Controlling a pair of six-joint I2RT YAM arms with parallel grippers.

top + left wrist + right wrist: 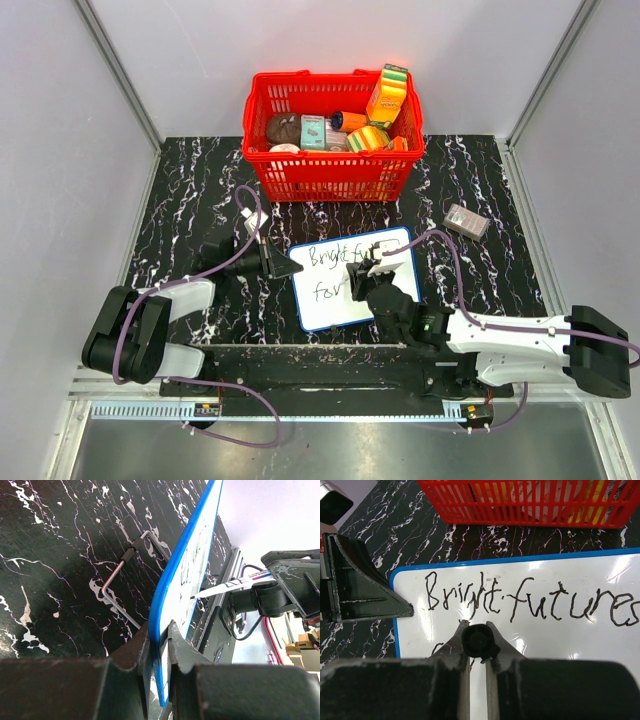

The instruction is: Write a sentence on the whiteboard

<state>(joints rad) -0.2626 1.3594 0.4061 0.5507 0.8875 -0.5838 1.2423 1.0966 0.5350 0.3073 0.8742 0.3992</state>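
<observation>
Clamped tight on a marker (479,641), the right gripper (477,630) hung over the whiteboard (555,635), one finger pressed on each side of the pen's barrel. The sentence (530,602) ran just past those fingertips, at 12 o'clock from them in the right wrist view. It read "Bright futures" in thin, shaky black strokes across the upper part of the board. In the top view a second line began beneath it with "for", and the gripper stood over the board's middle, just at 3 o'clock of that word. From the left wrist view the marker's pointed tip met the white face of the board.

At the board's 9 o'clock edge the left gripper (159,630) was closed on the thin blue rim, with a finger on each face of the board. That edge was raised off the surface.

Behind the board, its bent metal wire (125,575) stand reached down to the black marbled table (60,555), close beside the rim that the left gripper pinched. A red basket (335,140) full of packets stood at 12 o'clock from the board, near it but apart. A small grey box (466,220) sat at 2 o'clock, clear of the board's corner.
</observation>
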